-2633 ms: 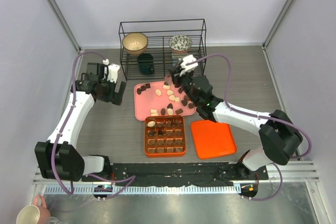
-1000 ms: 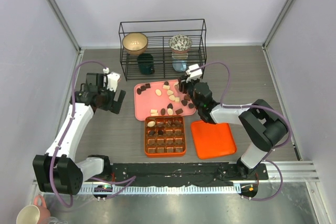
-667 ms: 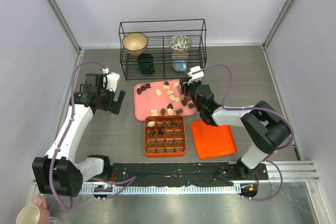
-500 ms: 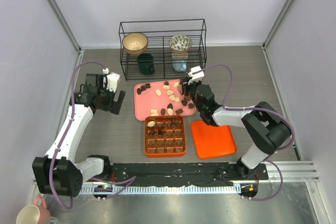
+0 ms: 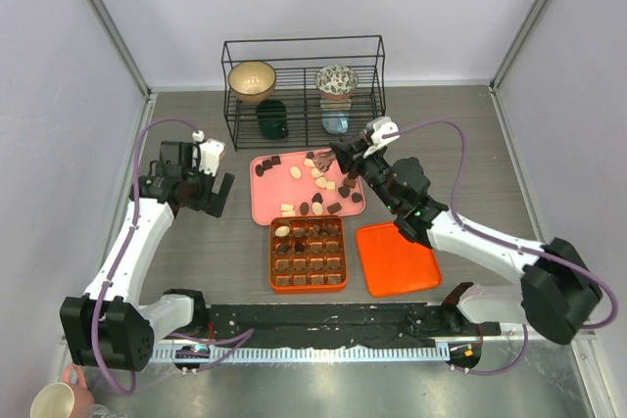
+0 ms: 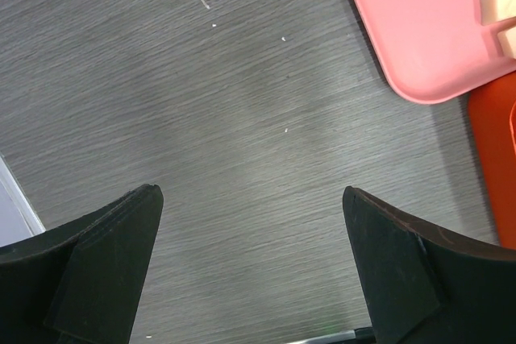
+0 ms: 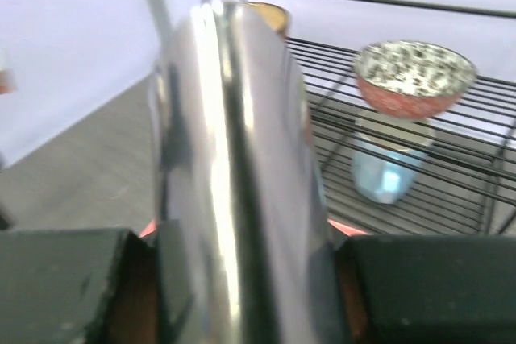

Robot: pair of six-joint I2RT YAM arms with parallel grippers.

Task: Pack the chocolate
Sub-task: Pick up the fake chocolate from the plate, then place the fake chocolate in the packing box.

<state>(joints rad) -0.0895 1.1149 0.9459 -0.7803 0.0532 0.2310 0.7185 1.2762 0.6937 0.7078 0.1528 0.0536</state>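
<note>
Locate loose chocolate (image 5: 320, 182) on pink tray (image 5: 269, 205), just left of and nearer the bases than right gripper (image 5: 353, 151). Note further pieces already seated in orange gridded box (image 5: 272, 259). Treat right gripper as clamped on shiny metal tool (image 7: 230, 159), long axis pointing ahead of the jaws over the tray's far right corner. Use right arm: nearer, reaching inward. Disregard left gripper (image 6: 250, 195): spread wide, holding nothing, above bare table beside the tray.

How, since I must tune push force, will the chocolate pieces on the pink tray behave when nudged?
The chocolate pieces look small and loose, so probably light and easily scattered. The pink tray looks smooth, so they'd likely slide; rounded ones may roll, square ones less so.
</note>
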